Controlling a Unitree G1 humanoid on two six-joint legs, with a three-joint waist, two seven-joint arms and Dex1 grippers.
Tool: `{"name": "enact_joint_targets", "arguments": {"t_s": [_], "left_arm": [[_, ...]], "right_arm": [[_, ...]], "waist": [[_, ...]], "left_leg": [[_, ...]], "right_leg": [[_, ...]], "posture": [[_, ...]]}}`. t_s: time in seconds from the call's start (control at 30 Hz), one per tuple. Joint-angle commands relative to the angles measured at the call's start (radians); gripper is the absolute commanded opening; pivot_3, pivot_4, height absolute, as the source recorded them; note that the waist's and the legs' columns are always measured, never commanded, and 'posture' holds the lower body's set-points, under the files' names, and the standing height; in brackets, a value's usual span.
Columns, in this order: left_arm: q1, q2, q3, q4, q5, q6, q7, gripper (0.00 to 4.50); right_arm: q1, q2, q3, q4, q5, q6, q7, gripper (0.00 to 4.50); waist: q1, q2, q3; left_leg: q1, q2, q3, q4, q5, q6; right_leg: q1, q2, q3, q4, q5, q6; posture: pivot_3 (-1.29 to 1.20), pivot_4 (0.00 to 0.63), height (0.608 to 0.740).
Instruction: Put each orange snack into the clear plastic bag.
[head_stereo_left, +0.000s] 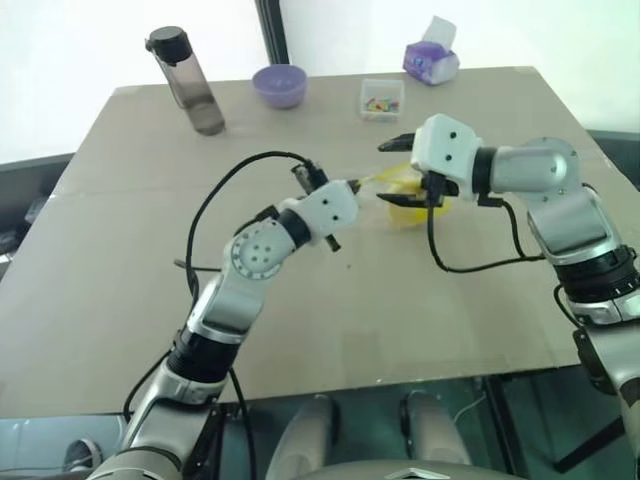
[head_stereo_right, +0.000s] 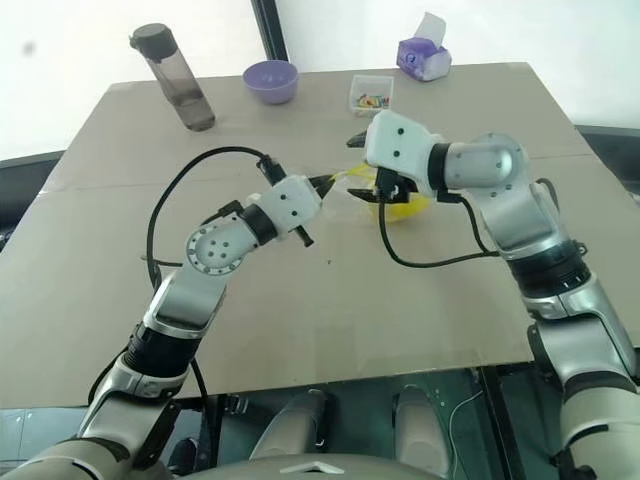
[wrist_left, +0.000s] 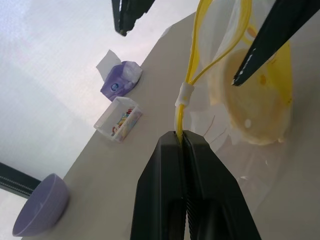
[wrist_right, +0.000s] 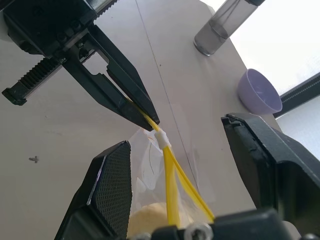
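The desk (head_stereo_left: 120, 300) is the widest thing before me, and on it, near the far side, stand a bottle (head_stereo_left: 188, 82), a purple bowl (head_stereo_left: 279, 85), a small clear box (head_stereo_left: 382, 98) and a tissue pack (head_stereo_left: 431, 62). At the middle hangs the clear plastic bag (wrist_left: 260, 165), and the orange snack (wrist_left: 260, 107) already lies inside it, low in the bag. My left gripper (wrist_left: 182, 137) is closed tight on the yellow strip at the bag's corner. My right gripper (wrist_right: 175, 165) is wide and holds nothing; its fingers stand on both sides of this strip, so it is the nearer one to the bag's mouth. The strip runs from my left gripper toward my right one.
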Motion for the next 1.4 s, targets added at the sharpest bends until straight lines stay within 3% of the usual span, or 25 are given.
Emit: {"name": "enact_joint_targets", "arguments": {"t_s": [0.03,0.17,0.3,1.33,1.4], "left_arm": [[-0.032,0.008,-0.001,-0.055,0.021,0.002,-0.011,0.0],[-0.03,0.007,0.004,-0.058,0.025,0.003,-0.017,0.0],[-0.028,0.008,0.006,-0.055,0.028,-0.002,-0.016,0.0],[-0.027,-0.005,-0.008,-0.066,0.049,-0.026,-0.019,0.0],[-0.026,-0.005,-0.009,-0.066,0.051,-0.024,-0.019,0.0]], "right_arm": [[-0.039,0.01,-0.009,0.002,-0.012,-0.044,-0.005,3.32],[-0.04,0.014,-0.008,0.021,-0.024,-0.063,0.002,2.17],[-0.038,0.013,-0.008,0.03,-0.038,-0.073,0.001,0.4],[-0.011,0.016,-0.001,0.025,-0.067,-0.076,0.02,0.4],[-0.01,0.015,-0.001,0.022,-0.067,-0.075,0.022,0.18]], "waist": [[0.0,0.0,0.0],[-0.001,0.0,0.0],[-0.001,0.0,0.0],[-0.002,0.0,0.0],[-0.002,0.0,0.0]], "left_leg": [[0.0,0.0,0.0,0.0,0.0,0.0],[0.0,0.0,0.0,0.0,0.0,0.0],[0.0,0.0,0.0,0.0,0.0,0.0],[0.0,0.0,0.0,0.0,0.0,0.0],[0.0,0.0,0.0,0.0,0.0,0.0]], "right_leg": [[0.0,0.0,0.0,0.0,0.0,0.0],[0.0,0.0,0.0,0.0,0.0,0.0],[0.0,0.0,0.0,0.0,0.0,0.0],[0.0,0.0,0.0,0.001,0.0,0.0],[0.0,0.0,0.0,0.001,0.0,0.0]], "posture": [[0.0,0.15,0.739],[0.0,0.15,0.739],[0.0,0.15,0.739],[0.0,0.15,0.739],[0.0,0.15,0.739]]}}
